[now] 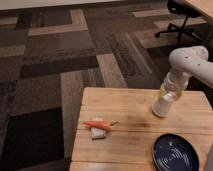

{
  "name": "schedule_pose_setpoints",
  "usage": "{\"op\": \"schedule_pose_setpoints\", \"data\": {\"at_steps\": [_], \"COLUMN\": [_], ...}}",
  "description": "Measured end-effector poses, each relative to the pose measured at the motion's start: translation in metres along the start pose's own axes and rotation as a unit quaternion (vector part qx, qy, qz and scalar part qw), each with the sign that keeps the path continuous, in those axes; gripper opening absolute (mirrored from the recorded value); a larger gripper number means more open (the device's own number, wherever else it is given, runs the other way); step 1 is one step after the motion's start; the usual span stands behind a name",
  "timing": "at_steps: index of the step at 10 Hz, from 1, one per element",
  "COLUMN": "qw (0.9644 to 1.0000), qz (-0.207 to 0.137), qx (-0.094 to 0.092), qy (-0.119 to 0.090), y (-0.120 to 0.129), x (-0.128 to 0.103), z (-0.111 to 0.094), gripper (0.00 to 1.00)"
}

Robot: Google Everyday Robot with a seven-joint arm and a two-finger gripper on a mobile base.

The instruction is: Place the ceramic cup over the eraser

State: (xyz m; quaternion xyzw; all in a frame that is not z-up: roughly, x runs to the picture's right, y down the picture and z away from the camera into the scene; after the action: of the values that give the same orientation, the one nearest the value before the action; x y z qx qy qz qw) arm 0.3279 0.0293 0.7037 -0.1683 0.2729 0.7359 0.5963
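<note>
The white ceramic cup (pixel 161 106) hangs slightly tilted at the right side of the wooden table (pixel 135 102), its lower end well above the surface. My gripper (pixel 169 92) comes down from the white arm (pixel 192 62) and is shut on the cup's upper end. The eraser (pixel 99 133), a small pale block, lies at the table's left part, well left of the cup. A thin orange carrot-like thing (pixel 98 125) with a green tip rests across it.
A dark blue round plate (pixel 175 153) lies at the table's front right, below the cup. The table's left and far edges drop to patterned carpet. An office chair (pixel 182 15) stands at the far right.
</note>
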Motion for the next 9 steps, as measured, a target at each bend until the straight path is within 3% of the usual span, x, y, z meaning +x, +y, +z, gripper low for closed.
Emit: {"op": "schedule_pose_setpoints", "data": {"at_steps": [2, 4, 9], "qw": [0.9998, 0.9991, 0.9992], "qz": [0.015, 0.027, 0.026], "qx": [0.013, 0.029, 0.027], "qy": [0.010, 0.013, 0.013], "y": [-0.017, -0.037, -0.035], "x": [0.014, 0.021, 0.021], "z": [-0.036, -0.055, -0.054], "gripper": [0.00, 0.00, 0.00]}}
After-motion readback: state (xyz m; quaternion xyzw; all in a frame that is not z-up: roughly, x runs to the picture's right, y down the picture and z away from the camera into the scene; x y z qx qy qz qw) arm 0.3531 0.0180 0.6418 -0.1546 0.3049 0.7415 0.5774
